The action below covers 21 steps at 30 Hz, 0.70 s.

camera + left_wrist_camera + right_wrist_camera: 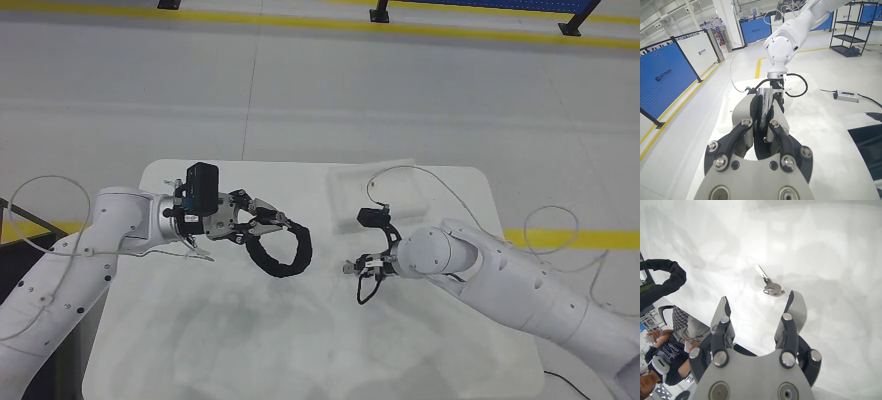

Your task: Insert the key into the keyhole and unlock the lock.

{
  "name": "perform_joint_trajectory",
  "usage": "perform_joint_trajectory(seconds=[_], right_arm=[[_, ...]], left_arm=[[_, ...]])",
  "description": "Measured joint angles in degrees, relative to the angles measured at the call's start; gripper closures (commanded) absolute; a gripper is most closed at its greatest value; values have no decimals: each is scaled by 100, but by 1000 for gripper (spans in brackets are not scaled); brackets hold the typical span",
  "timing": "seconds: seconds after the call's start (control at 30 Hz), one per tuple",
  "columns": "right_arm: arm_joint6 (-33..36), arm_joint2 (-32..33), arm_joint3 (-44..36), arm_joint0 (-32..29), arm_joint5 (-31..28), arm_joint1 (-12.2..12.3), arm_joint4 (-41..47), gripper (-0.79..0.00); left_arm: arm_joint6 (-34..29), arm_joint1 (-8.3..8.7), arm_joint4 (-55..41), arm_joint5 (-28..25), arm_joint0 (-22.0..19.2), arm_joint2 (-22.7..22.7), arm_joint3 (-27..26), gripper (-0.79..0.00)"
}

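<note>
- We see the key (770, 285) lying flat on the white counter (819, 247), its ring at the head end and its blade pointing away from the right end effector (758, 295). Nothing grips it.
- That right end effector hangs just above the key with its fingers spread wide. The key's head sits just beyond the gap between the fingertips, nearer to one fingertip than to the other.
- The lock (764, 106), a shiny metal cylinder on a loop covered in black sleeve, is lifted off the counter. The left end effector (272, 222) is clenched around the cylinder, and the loop hangs out towards the right arm.
- We cannot make out the keyhole from these angles, so we cannot say which way it faces.
- Our reading is that the lock is picked up and presented, which is the only part done.
- Left to do are picking up the key, lining its blade up with the keyhole, pushing it in and turning it. The flat, thin key looks like the awkward part of the pickup.
</note>
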Motion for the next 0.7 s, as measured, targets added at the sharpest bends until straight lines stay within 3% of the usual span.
perform_joint_trajectory(seconds=[0.33, 0.47, 0.7], right_arm=[[392, -183, 249, 138, 478, -365, -533, -480], [501, -190, 385, 174, 534, -482, -675, -391], [645, -257, 642, 174, 577, -684, -905, -360]], left_arm=[[21, 72, -26, 0, 46, -44, 49, 0], [5, 82, -27, 0, 60, -48, 10, 0], [-6, 93, -9, 0, 57, -54, -12, 0]])
